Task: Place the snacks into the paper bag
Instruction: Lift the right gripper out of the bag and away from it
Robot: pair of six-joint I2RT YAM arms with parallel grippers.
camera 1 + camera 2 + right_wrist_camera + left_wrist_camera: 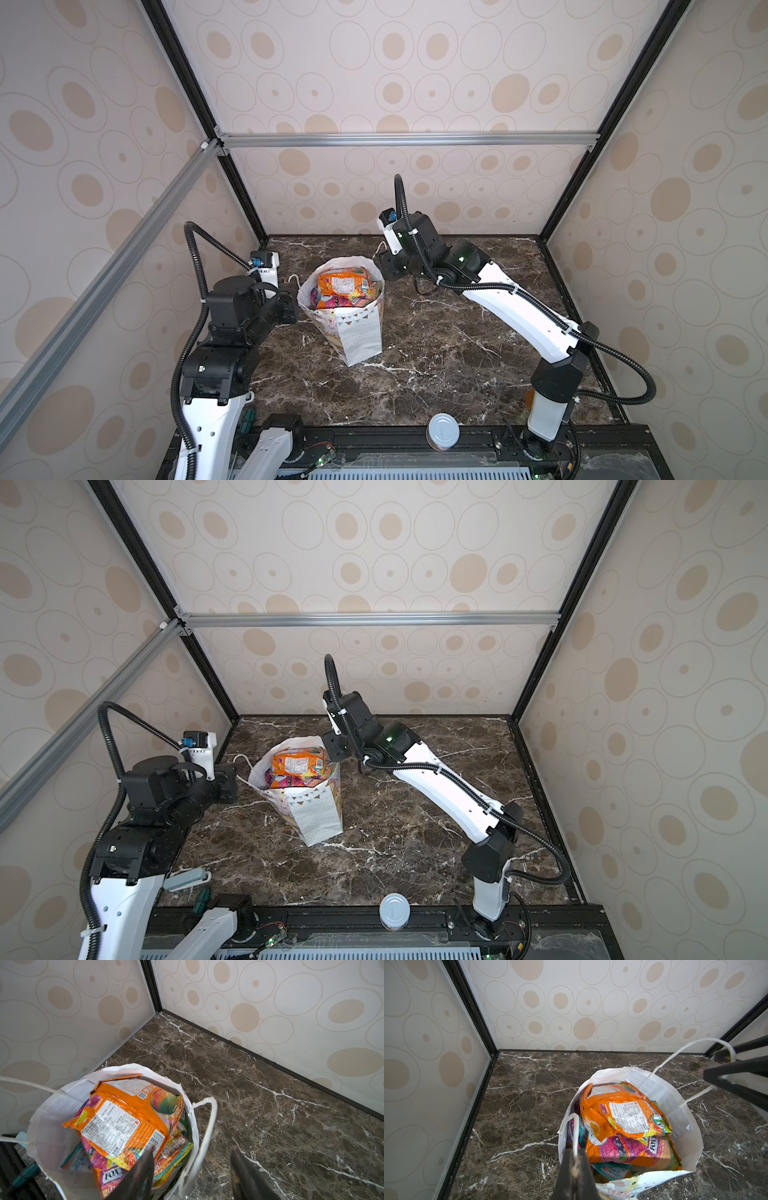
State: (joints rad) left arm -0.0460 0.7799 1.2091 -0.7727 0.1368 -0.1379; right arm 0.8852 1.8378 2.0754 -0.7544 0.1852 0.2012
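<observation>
— How many did we count?
— One paper bag [361,332] left of the bench's [457,353] middle, at least four snacks [618,1111] inside it, and one can [443,430] at the front edge.
— Any writing?
— We read "FOX'S" and "LEMON" on the pink packet [623,1149].
— Grippers?
— Our left gripper [575,1159] pinched a cord handle [576,1126]. Our right gripper [193,1148] stood apart, empty.

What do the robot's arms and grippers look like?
The left arm and right arm have white shells with black joints. A black ribbed cable runs along each. The right arm shows a small green light. The left gripper and right gripper have dark, tapered fingers.
</observation>
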